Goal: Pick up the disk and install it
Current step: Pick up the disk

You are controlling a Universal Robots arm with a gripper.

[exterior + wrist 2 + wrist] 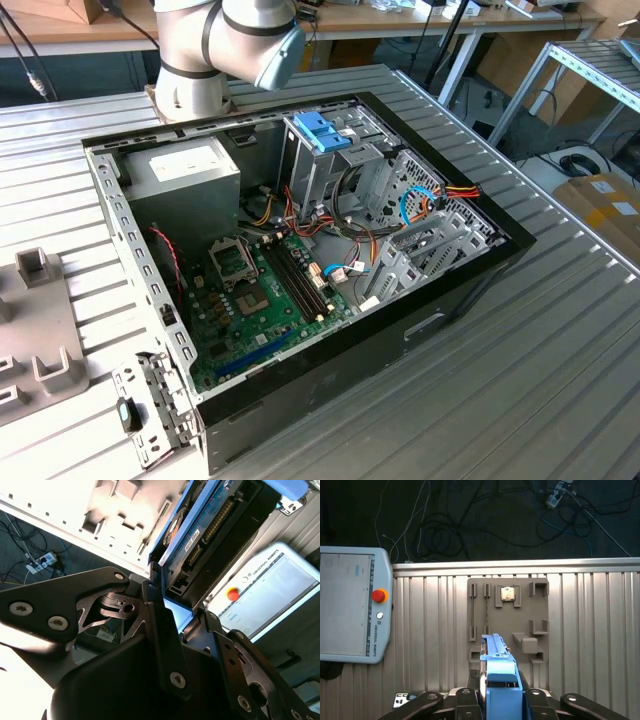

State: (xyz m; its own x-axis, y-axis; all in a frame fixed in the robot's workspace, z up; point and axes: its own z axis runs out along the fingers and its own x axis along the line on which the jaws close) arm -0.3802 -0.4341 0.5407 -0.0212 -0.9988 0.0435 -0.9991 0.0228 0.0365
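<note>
Gripper (pixel 176 600) closed on the disk (pixel 210 530): fingers (pixel 161 630) clamp one short end and the disk projects straight out past the fingertips. In the first wrist view, a grey fixture plate (pixel 540 590) lies beyond the held disk (pixel 497 662), and a teach pendant (pixel 350 610) is off to one side

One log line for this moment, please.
step: pick done | gripper: shut on disk | disk: held over grey fixture plate | computer case: open, disk not installed

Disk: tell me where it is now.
In both wrist views the disk is clamped in the gripper, facing the grey fixture plate on the ribbed table.
</note>
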